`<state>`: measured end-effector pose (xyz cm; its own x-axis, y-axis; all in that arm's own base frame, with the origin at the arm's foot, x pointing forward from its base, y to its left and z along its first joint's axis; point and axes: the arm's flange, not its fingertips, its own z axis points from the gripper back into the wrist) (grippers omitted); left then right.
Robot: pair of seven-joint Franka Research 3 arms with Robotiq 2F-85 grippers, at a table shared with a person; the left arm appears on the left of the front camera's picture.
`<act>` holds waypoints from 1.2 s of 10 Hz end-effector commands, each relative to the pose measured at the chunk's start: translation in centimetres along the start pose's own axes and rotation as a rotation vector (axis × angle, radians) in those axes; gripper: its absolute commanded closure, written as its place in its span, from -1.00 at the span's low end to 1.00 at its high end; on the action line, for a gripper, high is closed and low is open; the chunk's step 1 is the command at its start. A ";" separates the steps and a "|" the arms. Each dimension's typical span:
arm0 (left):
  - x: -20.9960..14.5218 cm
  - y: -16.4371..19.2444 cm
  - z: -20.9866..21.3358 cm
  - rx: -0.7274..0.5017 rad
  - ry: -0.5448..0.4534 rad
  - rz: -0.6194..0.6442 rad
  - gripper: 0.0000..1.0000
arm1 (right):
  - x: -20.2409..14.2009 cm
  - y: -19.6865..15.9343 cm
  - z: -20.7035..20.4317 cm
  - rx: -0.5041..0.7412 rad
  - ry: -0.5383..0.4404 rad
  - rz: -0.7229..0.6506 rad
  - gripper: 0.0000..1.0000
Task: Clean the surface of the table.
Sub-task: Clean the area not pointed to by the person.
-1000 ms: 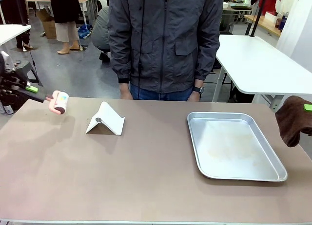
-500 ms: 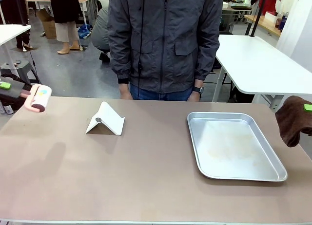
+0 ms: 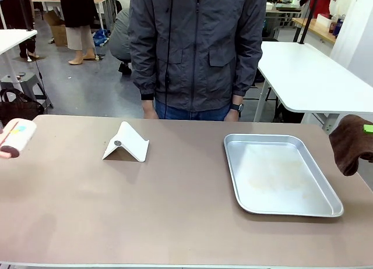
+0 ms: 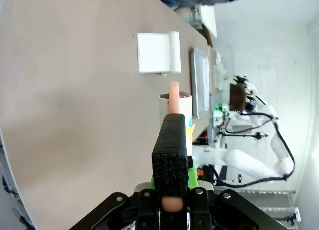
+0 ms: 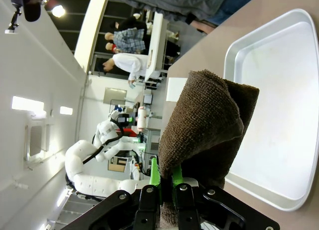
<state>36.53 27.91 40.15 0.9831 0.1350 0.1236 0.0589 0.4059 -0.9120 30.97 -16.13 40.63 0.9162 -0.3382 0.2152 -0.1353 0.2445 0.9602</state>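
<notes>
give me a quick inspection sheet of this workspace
surface: brown table, no spills or crumbs seen
job's things: lint roller at the table's left edge; brown cloth at its right edge
clutter: folded white stand at the far left-centre; empty metal tray on the right
grippers: left tool shut on the lint roller's handle; right tool shut on the cloth
cables: nothing seen on the table
surroundings: person standing at the far side; white table behind on the right

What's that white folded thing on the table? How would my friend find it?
Look at the wide brown table. Left of the shiny silver tray, near the far edge, sits a small white folded stand. It alone makes a little tent shape with a round dot.
</notes>
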 end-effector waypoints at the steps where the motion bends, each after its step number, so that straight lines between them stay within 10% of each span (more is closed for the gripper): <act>1: -2.0 0.2 0.6 -0.047 0.055 -0.015 0.56 | 0.2 0.3 -0.1 0.008 -0.002 0.011 0.80; 12: -2.1 0.3 0.7 -0.040 0.044 0.005 0.56 | 0.2 0.3 -0.1 0.008 -0.002 0.011 0.80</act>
<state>34.24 28.45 39.53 0.9899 0.0885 0.1112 0.0707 0.3718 -0.9256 30.97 -16.13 40.63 0.9161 -0.3382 0.2152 -0.1353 0.2445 0.9602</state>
